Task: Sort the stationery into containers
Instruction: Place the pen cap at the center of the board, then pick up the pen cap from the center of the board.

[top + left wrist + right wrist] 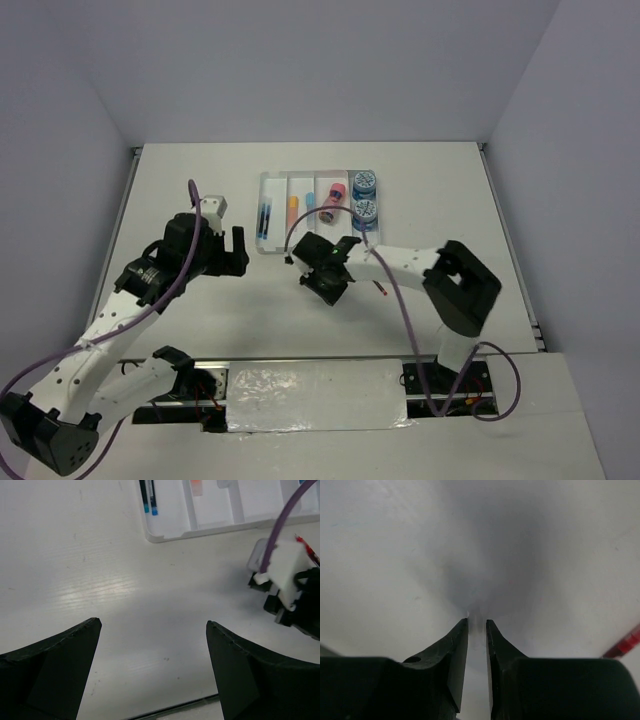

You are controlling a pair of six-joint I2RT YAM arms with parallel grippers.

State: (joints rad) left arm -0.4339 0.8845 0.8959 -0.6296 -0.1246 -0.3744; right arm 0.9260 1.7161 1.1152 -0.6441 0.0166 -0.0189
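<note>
The clear divided tray (272, 247) lies at the table's middle back. It holds blue pens (265, 215), an orange eraser (293, 205), a light-blue eraser (310, 198), a pink cylinder (335, 192) and two blue patterned rolls (364, 182). My right gripper (325, 285) is down at the table just in front of the tray. Its jaws (477, 621) stand almost together around a thin pale sliver, perhaps a pen. A red pen (625, 645) lies on the table to its right. My left gripper (153, 622) hangs wide open over bare table left of the tray, holding nothing.
The tray's near left corner (165, 535) and the blue pens (149, 497) show at the top of the left wrist view. The right arm's wrist (295, 590) with its purple cable sits close on the right there. White walls enclose the table.
</note>
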